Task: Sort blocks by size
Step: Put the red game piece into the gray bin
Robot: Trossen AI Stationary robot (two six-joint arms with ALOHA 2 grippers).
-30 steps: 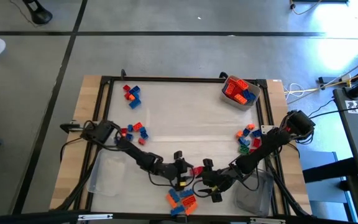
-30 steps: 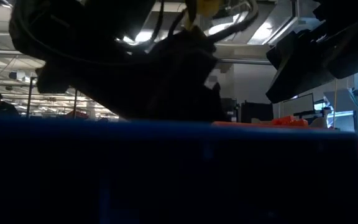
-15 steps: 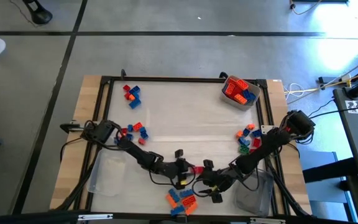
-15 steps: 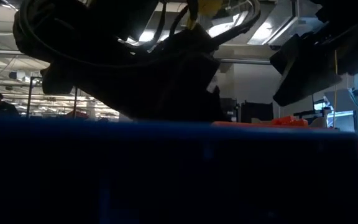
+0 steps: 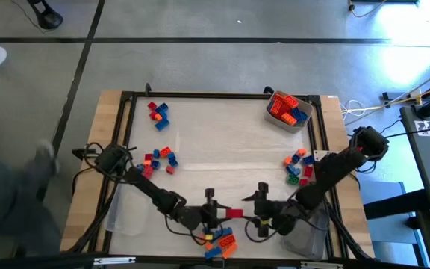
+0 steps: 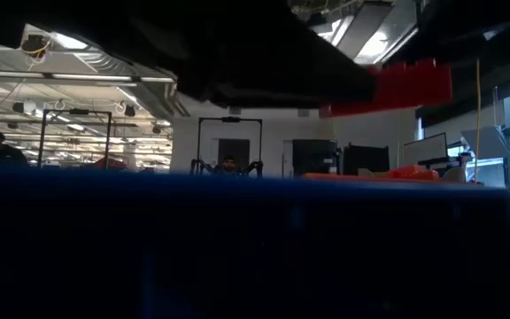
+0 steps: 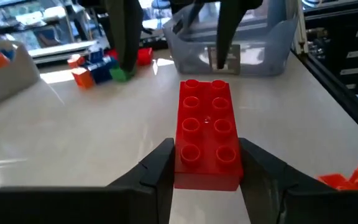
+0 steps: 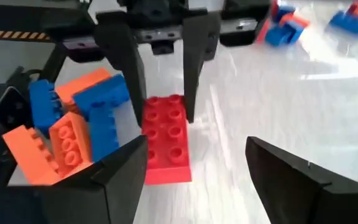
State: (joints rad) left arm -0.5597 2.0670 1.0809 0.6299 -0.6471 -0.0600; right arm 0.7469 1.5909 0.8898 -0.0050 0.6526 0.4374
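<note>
A long brick (image 5: 234,214) sat between the left hand (image 5: 216,214) and the right hand (image 5: 258,211), near the surface's (image 5: 222,142) front edge. A pile of blocks (image 5: 219,243) lay just in front; a tub of blocks (image 5: 287,109) stood at the far right corner.

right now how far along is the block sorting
Early. Done: one tub at the far right corner holds blocks. In hand: the left gripper clamps a long red brick, lifted; the right gripper waits open, facing it. Left: loose piles across the table.

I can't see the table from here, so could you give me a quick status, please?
Left gripper shut on long red brick, lifted off the table. Right gripper open, facing it close by. Brick pile beside; nothing in the way.
</note>
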